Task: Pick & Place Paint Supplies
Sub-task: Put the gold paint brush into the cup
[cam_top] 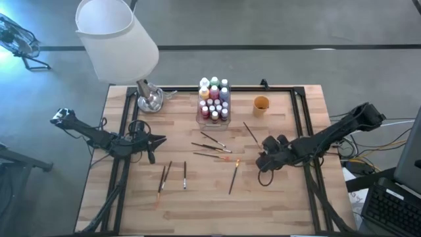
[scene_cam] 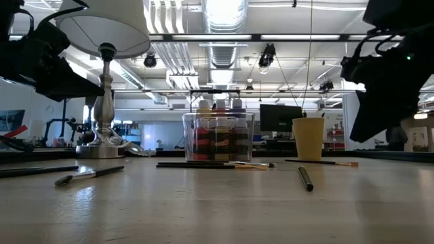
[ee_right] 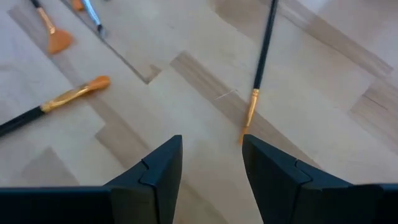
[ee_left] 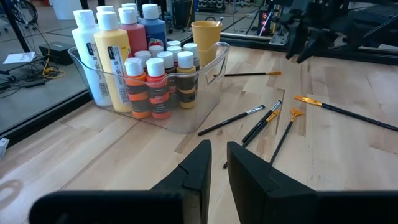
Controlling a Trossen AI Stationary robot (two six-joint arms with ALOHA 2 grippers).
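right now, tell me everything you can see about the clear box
The clear box is a see-through plastic bin with rounded corners and a flared rim, standing upright on the wooden table near its far edge, left of the orange cup. It is packed with upright paint bottles: tall ones behind, small white-capped ones in front. Brushes lie loose before it; none seems to touch it. Neither arm touches it.
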